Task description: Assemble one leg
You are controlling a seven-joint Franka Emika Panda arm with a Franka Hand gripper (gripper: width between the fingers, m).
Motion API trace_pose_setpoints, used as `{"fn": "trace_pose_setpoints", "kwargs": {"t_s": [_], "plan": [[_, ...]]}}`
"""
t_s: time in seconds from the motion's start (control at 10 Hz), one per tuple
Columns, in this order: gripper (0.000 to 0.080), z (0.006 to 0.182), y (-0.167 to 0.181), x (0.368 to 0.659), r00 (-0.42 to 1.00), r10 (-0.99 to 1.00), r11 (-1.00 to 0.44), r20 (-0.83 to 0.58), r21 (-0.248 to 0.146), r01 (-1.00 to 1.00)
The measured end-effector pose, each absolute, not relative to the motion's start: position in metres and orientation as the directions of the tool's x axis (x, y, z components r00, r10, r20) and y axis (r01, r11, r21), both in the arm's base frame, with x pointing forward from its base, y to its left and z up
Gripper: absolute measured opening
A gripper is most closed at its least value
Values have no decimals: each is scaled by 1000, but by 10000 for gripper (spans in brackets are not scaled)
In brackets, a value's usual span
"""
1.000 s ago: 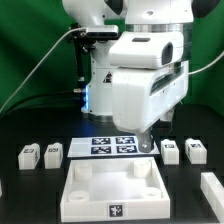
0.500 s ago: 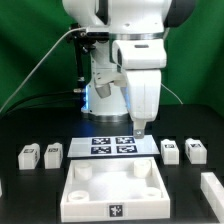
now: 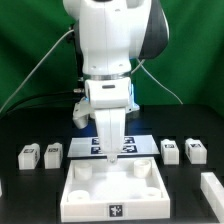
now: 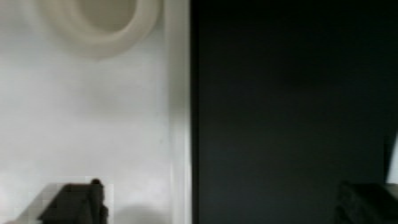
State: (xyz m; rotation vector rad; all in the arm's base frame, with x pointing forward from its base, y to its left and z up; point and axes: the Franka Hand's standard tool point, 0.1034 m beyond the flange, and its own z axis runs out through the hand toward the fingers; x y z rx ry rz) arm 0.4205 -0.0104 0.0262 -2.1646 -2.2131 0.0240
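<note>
Four legs stand on the black table in the exterior view, two at its left (image 3: 29, 154) (image 3: 53, 152) and two at its right (image 3: 170, 150) (image 3: 195, 150). Each is a small white block with a tag. My gripper (image 3: 110, 158) points straight down over the back edge of the large white tray piece (image 3: 72, 190), away from every leg. In the wrist view the gripper (image 4: 222, 205) is open and empty. One dark fingertip (image 4: 75, 203) is over the white tray surface (image 4: 89, 110) and the other over the black table. No leg shows in the wrist view.
The marker board (image 3: 140, 146) lies behind the tray, partly hidden by my gripper. A round corner socket (image 4: 98, 20) of the tray shows in the wrist view. Another white part (image 3: 212, 186) sits at the exterior view's right edge. Cables hang behind the arm.
The arm has swung from the exterior view's right toward the middle. The gripper now hangs over the tray's back edge instead of over the marker board's right end.
</note>
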Motion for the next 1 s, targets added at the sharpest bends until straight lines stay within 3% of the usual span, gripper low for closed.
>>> {"fn": "trace_pose_setpoints", "kwargs": {"t_s": [0.3,0.4,0.5,0.6,0.7,0.8,0.9,1.0], "plan": [[650,17,-13,429,9,1000,-8,26,-39,999],[562,16,-13,427,10,1000,-9,26,-41,999],[562,16,-13,427,10,1000,-9,26,-41,999],[359,16,-13,427,10,1000,-9,26,-41,999],[212,16,-13,427,10,1000,-9,26,-41,999],[212,16,-13,427,10,1000,-9,26,-41,999],[55,16,-13,428,10,1000,-9,26,-40,999],[55,16,-13,428,11,1000,-9,26,-40,999]]}}
